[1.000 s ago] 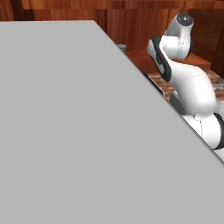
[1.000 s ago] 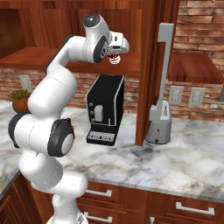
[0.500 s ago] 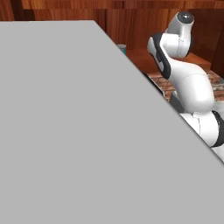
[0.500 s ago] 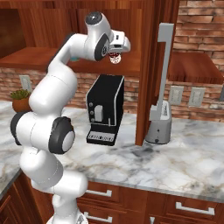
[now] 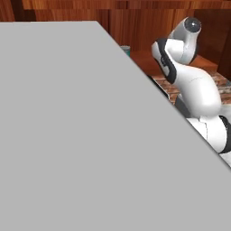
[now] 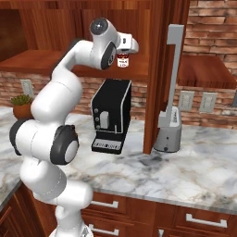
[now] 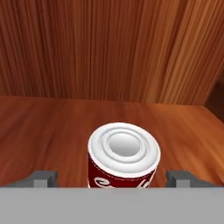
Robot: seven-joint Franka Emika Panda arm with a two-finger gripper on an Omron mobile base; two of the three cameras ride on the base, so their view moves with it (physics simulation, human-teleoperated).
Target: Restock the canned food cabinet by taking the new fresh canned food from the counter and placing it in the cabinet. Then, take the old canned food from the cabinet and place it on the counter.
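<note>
The robot's hand (image 7: 113, 180), at the end of the white arm (image 6: 69, 97), is raised to the reddish-brown wood-grain cabinet (image 7: 109, 48), with the small cylindrical tin with a dark red and white label and silvery top (image 7: 124, 158) between its two grey fingertips (image 7: 43, 178). In the hand view the fingertips stand well apart on either side of the tin with visible gaps, so the hand appears to be spread and not clamped on it. The tin is inside the cabinet, over its flat orange-brown shelf board (image 7: 48, 127); whether its base rests on the board cannot be told, as the base is hidden. In the right base view the same tin (image 6: 122, 59) shows just below the hand (image 6: 124, 50), above the black coffee machine (image 6: 110, 115) that stands on the pale grey-white mottled stone counter (image 6: 185, 171). The tin stands upright: its long axis is vertical, at a slant to the hand's line of sight, with the silvery top visible to the hand camera. Risk, as a judgement: if the tin is not yet seated on the board, it could drop and tip or roll toward the shelf edge; a careless withdrawal could brush its side and knock it over. A small teal blue-green tin (image 5: 125, 49) shows farther back on the shelf in the left base view.
</note>
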